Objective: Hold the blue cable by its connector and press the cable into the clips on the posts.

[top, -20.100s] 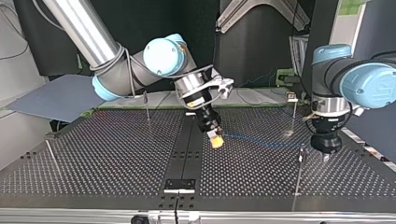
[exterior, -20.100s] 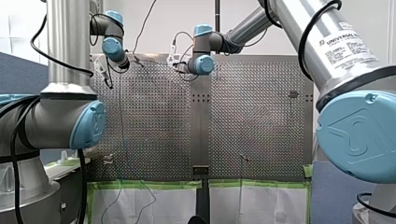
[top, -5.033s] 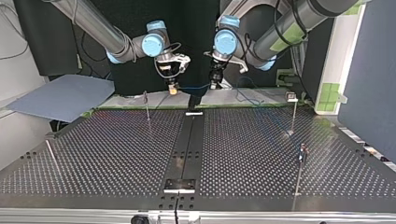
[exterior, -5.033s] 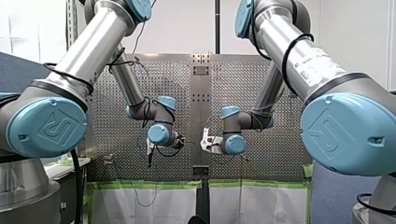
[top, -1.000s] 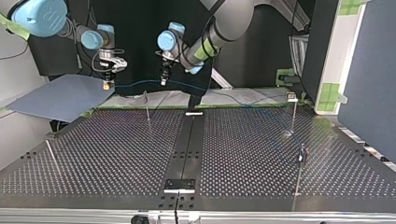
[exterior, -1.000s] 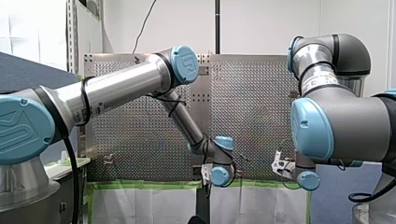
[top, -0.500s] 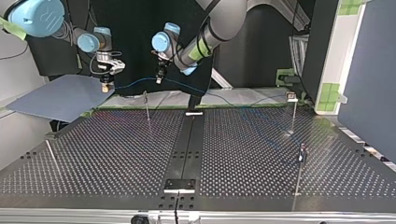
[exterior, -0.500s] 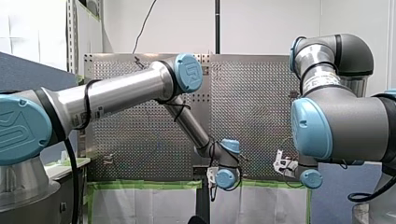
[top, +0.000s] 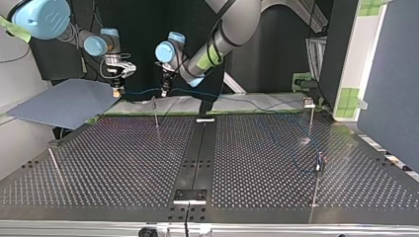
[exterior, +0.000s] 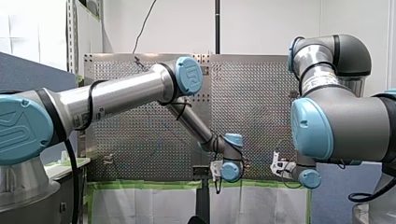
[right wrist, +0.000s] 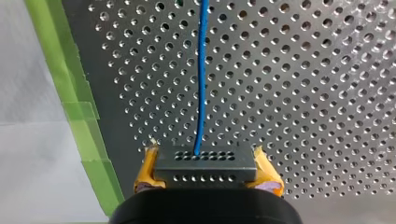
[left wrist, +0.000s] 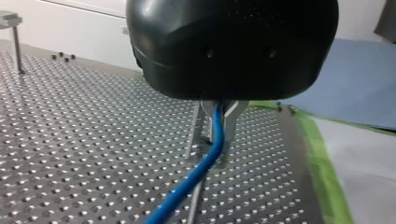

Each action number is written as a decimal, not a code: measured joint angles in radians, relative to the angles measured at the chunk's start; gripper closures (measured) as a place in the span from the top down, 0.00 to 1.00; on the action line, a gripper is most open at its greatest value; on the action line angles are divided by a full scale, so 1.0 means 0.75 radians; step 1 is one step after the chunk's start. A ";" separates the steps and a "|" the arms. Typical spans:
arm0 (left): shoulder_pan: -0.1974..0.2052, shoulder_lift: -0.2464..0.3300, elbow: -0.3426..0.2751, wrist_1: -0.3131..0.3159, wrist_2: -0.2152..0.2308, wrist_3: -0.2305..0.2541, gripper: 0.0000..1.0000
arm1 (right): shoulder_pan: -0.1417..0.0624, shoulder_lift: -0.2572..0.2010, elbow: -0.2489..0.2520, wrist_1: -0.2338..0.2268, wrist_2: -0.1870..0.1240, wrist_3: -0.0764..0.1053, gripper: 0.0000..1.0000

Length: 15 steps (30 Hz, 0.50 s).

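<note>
In the front view, my left pincer (exterior: 216, 183) is hanging right at the green tape (exterior: 149, 185) along the edge of the perforated table (exterior: 140, 116). My right pincer (exterior: 277, 166) is sitting just above that same tape line, further toward the view's right. From here I cannot tell how wide either one is gaping. In the top view, both are hovering above the green tape (top: 97, 119). My yellow-padded right pincer (top: 116, 92) and my left pincer (top: 163, 92) are stretching the blue cable (top: 141, 91) between them, over a thin post (top: 155, 112) standing just inside the tape. In the left wrist view, my left pincer (left wrist: 217, 126) is pinching its narrow metal fingers (left wrist: 232, 116) close around the blue cable (left wrist: 201, 170), which is running out between them above the table, the green tape (left wrist: 322, 163) lying near. In the right wrist view, my right pincer (right wrist: 205, 170) is clamping its yellow pads (right wrist: 148, 169) against both ends of the dark connector (right wrist: 205, 164). The blue cable (right wrist: 201, 70) is leaving the connector's middle and running straight ahead, alongside the green tape (right wrist: 70, 93).
</note>
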 joint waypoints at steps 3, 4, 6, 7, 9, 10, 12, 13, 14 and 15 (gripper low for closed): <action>0.005 0.000 0.033 -0.012 -0.009 -0.003 0.00 | -0.002 0.000 0.000 0.002 0.002 -0.005 0.00; 0.007 0.000 0.042 -0.016 -0.011 -0.003 0.00 | -0.002 0.000 0.000 0.002 0.002 -0.004 0.00; 0.011 0.000 0.058 -0.026 -0.018 -0.003 0.00 | -0.003 0.000 0.000 0.002 0.003 0.000 0.00; 0.013 0.000 0.062 -0.029 -0.020 -0.002 0.00 | -0.004 0.000 0.000 0.001 0.003 0.002 0.00; 0.017 -0.001 0.066 -0.034 -0.023 -0.001 0.00 | -0.006 0.000 0.000 -0.001 0.005 0.007 0.00; 0.019 0.000 0.067 -0.036 -0.024 -0.001 0.00 | -0.006 0.000 0.000 -0.002 0.005 0.010 0.00; 0.022 0.000 0.061 -0.037 -0.025 0.001 0.00 | -0.008 0.001 0.000 -0.006 0.006 0.015 0.00; 0.023 0.000 0.056 -0.037 -0.026 0.001 0.00 | -0.009 0.002 0.000 -0.007 0.006 0.016 0.00; 0.024 0.000 0.049 -0.037 -0.027 0.002 0.00 | -0.009 0.002 0.000 -0.009 0.007 0.017 0.00; 0.025 0.000 0.043 -0.035 -0.027 0.002 0.00 | -0.009 0.004 -0.001 -0.011 0.007 0.017 0.00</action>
